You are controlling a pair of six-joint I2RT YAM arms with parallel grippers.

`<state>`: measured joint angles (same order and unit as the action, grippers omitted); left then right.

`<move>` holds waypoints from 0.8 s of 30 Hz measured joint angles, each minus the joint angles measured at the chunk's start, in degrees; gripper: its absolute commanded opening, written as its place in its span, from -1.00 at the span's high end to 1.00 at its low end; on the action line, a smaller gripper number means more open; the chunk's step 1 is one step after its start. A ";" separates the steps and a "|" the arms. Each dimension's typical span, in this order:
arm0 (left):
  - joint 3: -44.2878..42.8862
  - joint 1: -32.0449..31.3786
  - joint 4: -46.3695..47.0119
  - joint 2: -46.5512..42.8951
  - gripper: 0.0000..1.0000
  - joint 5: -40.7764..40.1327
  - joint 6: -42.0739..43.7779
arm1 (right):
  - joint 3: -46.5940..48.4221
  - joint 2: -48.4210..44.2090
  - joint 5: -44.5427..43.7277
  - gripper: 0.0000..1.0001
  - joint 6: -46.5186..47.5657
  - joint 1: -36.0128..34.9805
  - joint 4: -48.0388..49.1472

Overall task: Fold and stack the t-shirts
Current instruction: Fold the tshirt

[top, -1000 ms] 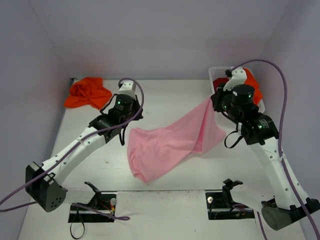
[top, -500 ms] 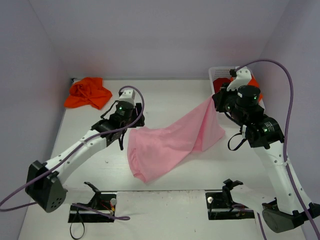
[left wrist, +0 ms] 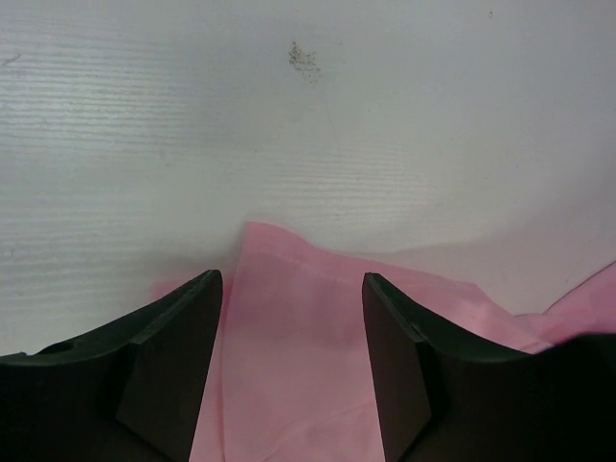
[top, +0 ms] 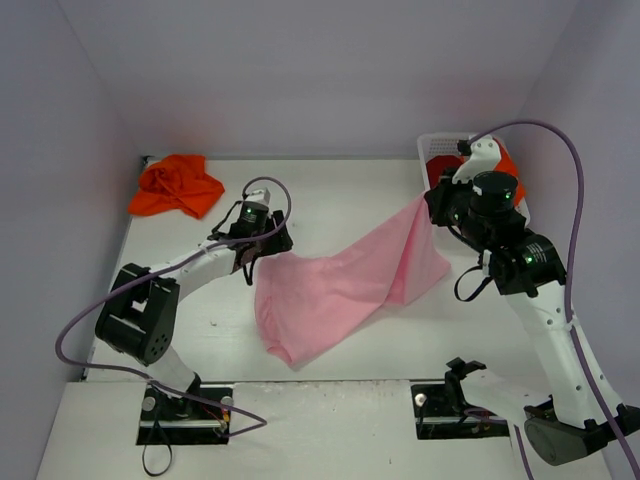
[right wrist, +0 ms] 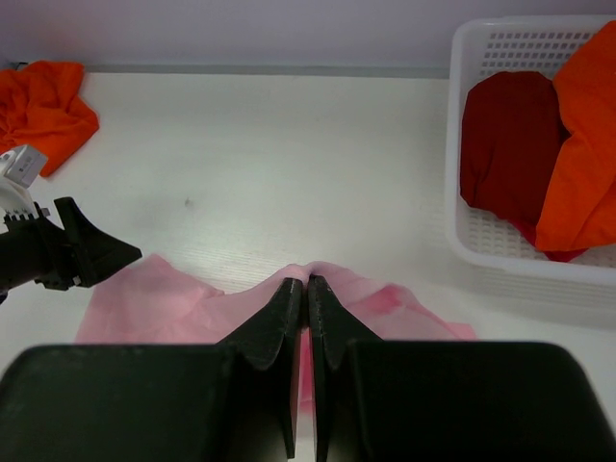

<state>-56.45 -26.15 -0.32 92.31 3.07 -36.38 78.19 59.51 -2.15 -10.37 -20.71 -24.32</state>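
The light pink t-shirt [top: 335,290] lies spread across the middle of the table, its right corner lifted. My right gripper [top: 424,207] is shut on that raised corner, and the right wrist view shows cloth [right wrist: 154,298] pinched at the right gripper's [right wrist: 308,281] tips. My left gripper [top: 262,250] hangs open over the shirt's far-left corner. In the left wrist view the pink cloth [left wrist: 298,366] lies flat between the left gripper's [left wrist: 291,279] spread fingers, held by neither. One orange t-shirt [top: 175,186] lies crumpled at the far left corner.
A white latticed basket [right wrist: 539,43] stands at the far right, beside my right arm, holding a dark red t-shirt [right wrist: 505,135] and an orange one [right wrist: 582,135]. Walls close in the left, far and right sides of the table [top: 330,200].
My left gripper has opened over the pink shirt's left corner, and that arm's elbow has folded back toward its base. The right gripper keeps the other corner lifted.
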 measured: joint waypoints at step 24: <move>9.44 1.44 8.00 1.97 -0.04 7.17 -6.49 | 0.00 1.81 0.04 1.00 0.09 -0.02 0.07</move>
<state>-47.00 -24.71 7.68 94.28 10.24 -42.87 78.19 61.32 -2.11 -10.28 -20.73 -24.25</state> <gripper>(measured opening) 0.539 0.009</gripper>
